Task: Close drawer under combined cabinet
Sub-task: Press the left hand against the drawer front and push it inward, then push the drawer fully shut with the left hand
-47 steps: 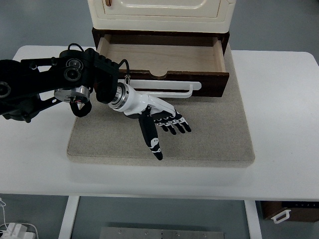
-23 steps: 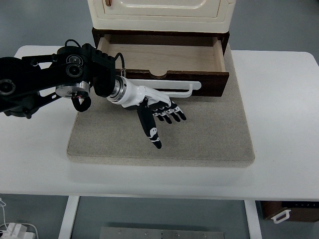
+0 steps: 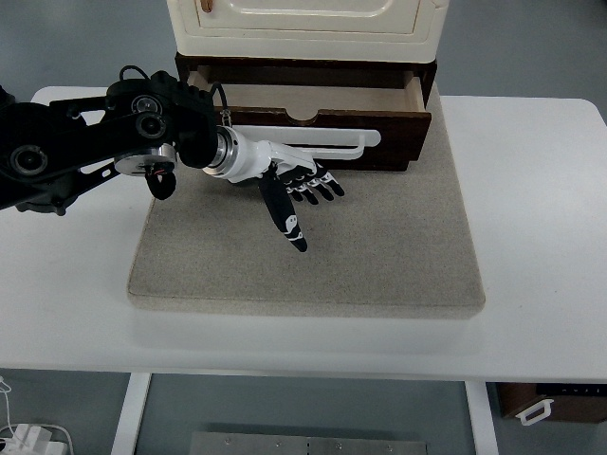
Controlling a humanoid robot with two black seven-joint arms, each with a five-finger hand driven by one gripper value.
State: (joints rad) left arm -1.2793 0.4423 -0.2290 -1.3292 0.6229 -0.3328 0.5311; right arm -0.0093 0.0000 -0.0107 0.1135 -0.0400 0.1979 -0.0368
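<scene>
Left hand (image 3: 289, 185) reaches in from the left with fingers spread flat and holding nothing, pressed against the white handle (image 3: 322, 144) on the front of the dark wooden drawer (image 3: 379, 104), which sits partly open beneath the cream cabinet (image 3: 303, 28) on the grey mat (image 3: 379, 256).

The left hand (image 3: 296, 187) reaches in from the left, fingers spread open, thumb pointing down.

Drawer (image 3: 379, 123) under cabinet (image 3: 303, 28), on mat (image 3: 379, 256), left hand (image 3: 289, 185) before it.
</scene>
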